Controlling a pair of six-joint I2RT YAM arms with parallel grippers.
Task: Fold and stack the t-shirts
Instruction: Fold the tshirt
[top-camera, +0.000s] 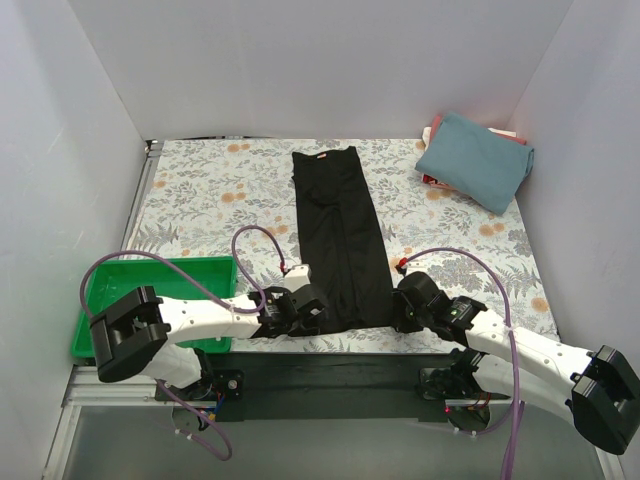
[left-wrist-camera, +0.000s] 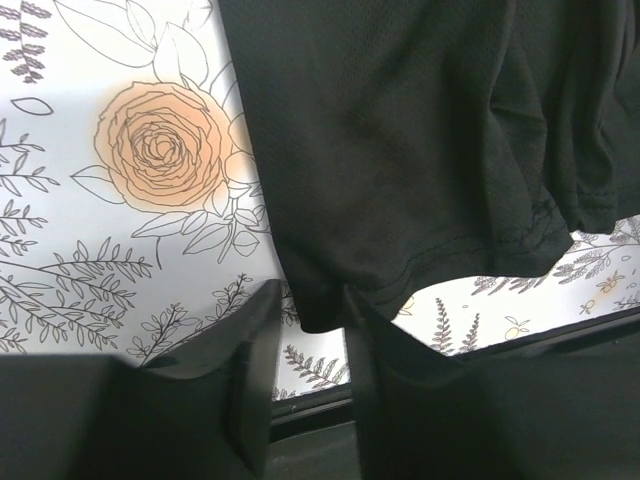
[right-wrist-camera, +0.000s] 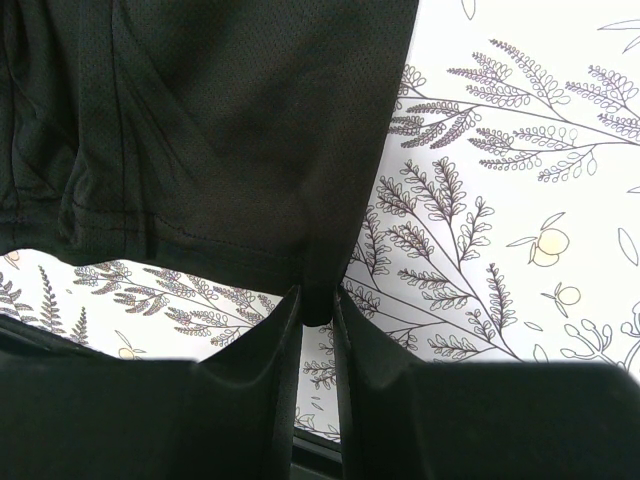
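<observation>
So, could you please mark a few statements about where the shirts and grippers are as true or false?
1. The black t-shirt lies as a long narrow strip on the floral tablecloth. True.
2. The teal t-shirt lies in the green tray. False: it sits folded at the far right corner on reddish cloth; the tray is at the near left.
3. The right gripper pinches a near hem corner of the black t-shirt. True.
4. The left gripper hovers over the teal t-shirt. False: it is at the black t-shirt's other near hem corner, with a finger on either side.
</observation>
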